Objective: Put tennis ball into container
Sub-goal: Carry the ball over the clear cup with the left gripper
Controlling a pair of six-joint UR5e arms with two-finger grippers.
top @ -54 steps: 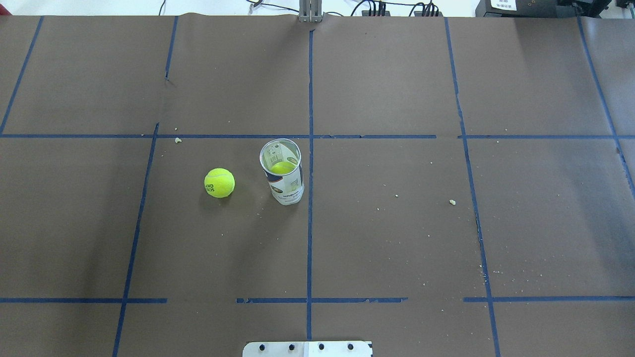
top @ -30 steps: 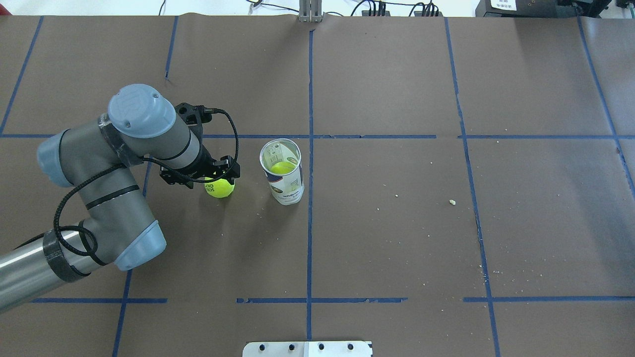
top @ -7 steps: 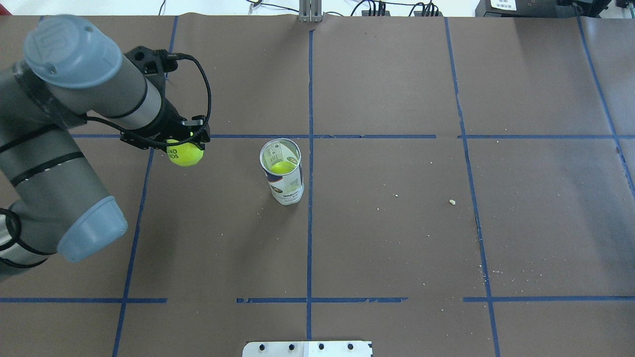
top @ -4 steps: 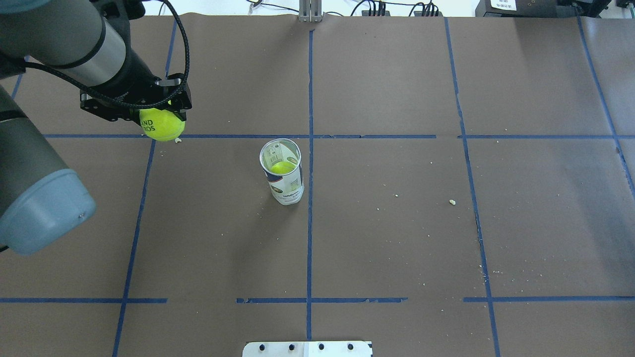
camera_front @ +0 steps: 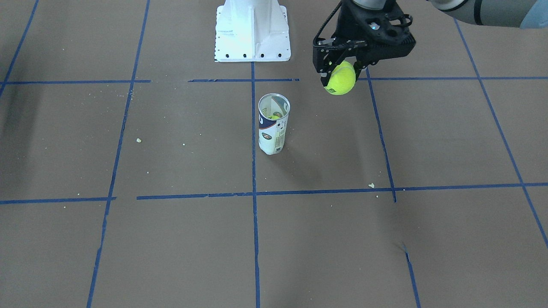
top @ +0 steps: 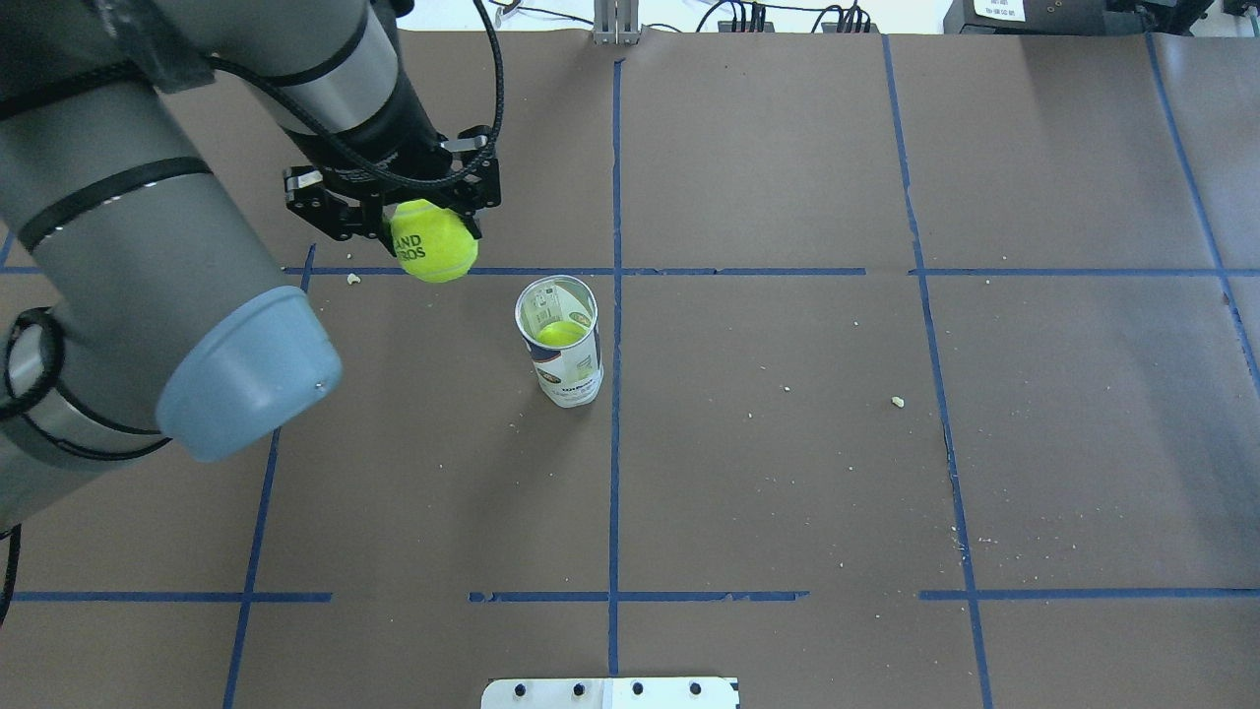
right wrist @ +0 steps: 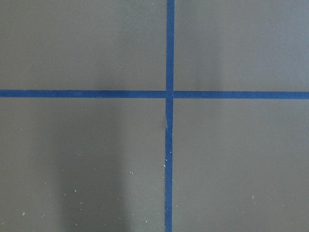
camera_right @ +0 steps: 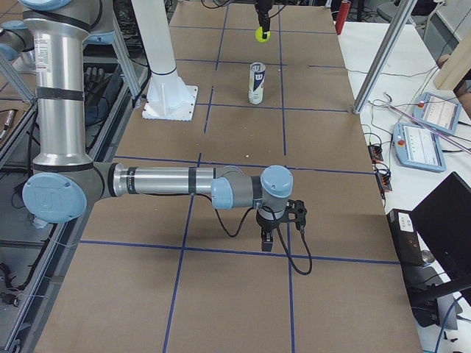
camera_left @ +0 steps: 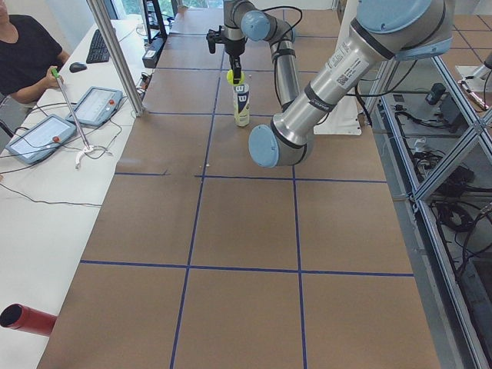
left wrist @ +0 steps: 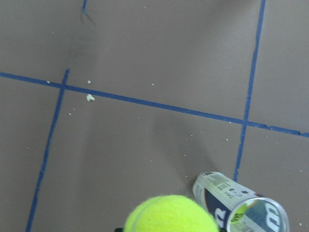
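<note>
Overhead exterior view gave you the tennis ball (top: 433,241) lifted clear of the surface (top: 787,473), pinched between the two fingers of the left pincer (top: 431,226), its dark lettering turned toward that camera. You saw the ball hanging on the robot's left side of the container (top: 563,356), near it but not over its mouth. The container stood upright just beside the central blue tape line (top: 615,473), open at the top, and a second yellow ball (top: 561,333) lay inside it, low in the tube. From the left wrist camera you had the held ball at the bottom edge and the container's rim at lower right, apart from the ball. Farther out, the front-facing view showed you the white pedestal (camera_front: 252,30) behind the container, well apart from it, and a few pale crumbs (camera_front: 371,185) scattered on the brown paper. The right pincer (camera_right: 282,229) appeared only in the exterior right view, pointing down well above the surface, well apart from the container. You could not tell from there whether it was spread or pressed together.
</note>
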